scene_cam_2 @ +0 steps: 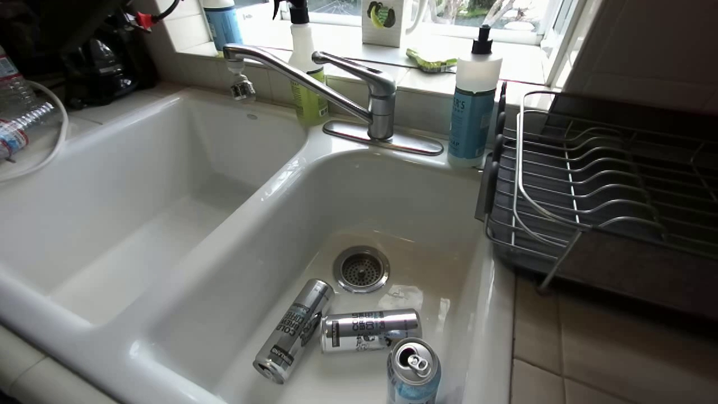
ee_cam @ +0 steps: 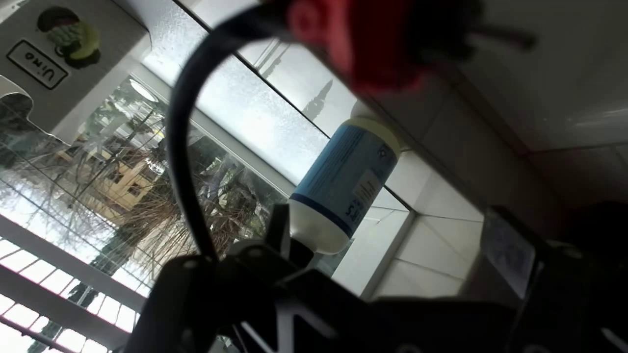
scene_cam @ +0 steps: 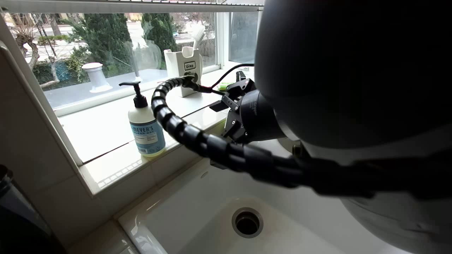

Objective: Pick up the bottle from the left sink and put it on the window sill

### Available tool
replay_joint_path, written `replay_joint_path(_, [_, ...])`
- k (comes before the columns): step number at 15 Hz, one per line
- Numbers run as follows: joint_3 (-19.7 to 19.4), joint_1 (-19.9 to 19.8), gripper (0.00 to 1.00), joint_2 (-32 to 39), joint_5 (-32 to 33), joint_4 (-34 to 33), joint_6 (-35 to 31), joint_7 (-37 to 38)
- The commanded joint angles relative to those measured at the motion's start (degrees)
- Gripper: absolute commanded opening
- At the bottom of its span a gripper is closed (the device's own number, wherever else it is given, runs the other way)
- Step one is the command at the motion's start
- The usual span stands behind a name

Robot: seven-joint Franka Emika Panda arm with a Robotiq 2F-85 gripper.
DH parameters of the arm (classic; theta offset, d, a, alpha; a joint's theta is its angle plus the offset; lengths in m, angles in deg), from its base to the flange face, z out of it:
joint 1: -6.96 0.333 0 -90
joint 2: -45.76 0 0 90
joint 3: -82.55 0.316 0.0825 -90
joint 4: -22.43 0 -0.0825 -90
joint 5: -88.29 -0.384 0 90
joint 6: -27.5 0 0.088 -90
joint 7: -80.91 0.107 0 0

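The bottle [scene_cam: 146, 132], a pump dispenser with a blue label and black pump head, stands upright on the window sill [scene_cam: 99, 130]. Its lower part shows at the top left of an exterior view [scene_cam_2: 223, 25]. In the wrist view the bottle [ee_cam: 343, 186] lies beyond the fingers, its neck partly hidden by one finger. My gripper [scene_cam: 218, 135] is open and apart from the bottle, over the sink's back edge; a cable hose partly covers it. The wrist view shows the spread fingers [ee_cam: 392, 240] with nothing between them. The left sink [scene_cam: 190, 201] holds no bottle, also in an exterior view [scene_cam_2: 112, 202].
A white "Vino" container [scene_cam: 187, 67] with a brush stands on the sill. A faucet [scene_cam_2: 381, 115], a yellow-green spray bottle [scene_cam_2: 308, 95] and another blue-labelled pump bottle [scene_cam_2: 474, 118] line the sink's back. Cans [scene_cam_2: 370, 330] lie in the right basin. A dish rack [scene_cam_2: 594, 191] stands beside it.
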Motion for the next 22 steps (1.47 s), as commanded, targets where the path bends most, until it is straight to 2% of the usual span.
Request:
replay_joint_path(1, [0.00, 0.00, 1.00, 0.00, -0.01, 0.00, 0.00, -0.02])
replay_joint_path(6, [0.23, 0.30, 1.00, 0.54, -1.13, -1.37, -2.33, -3.00])
replay_joint_path(11, [0.51, 0.78, 1.00, 0.38, 0.65, -0.70, -6.67, -4.27])
replay_joint_path(14, [0.59, 0.77, 1.00, 0.48, 2.44, -0.56, -7.38, -2.99])
replay_joint_path(22, [0.51, 0.36, 1.00, 0.10, 1.94, -0.32, -5.89, -3.29])
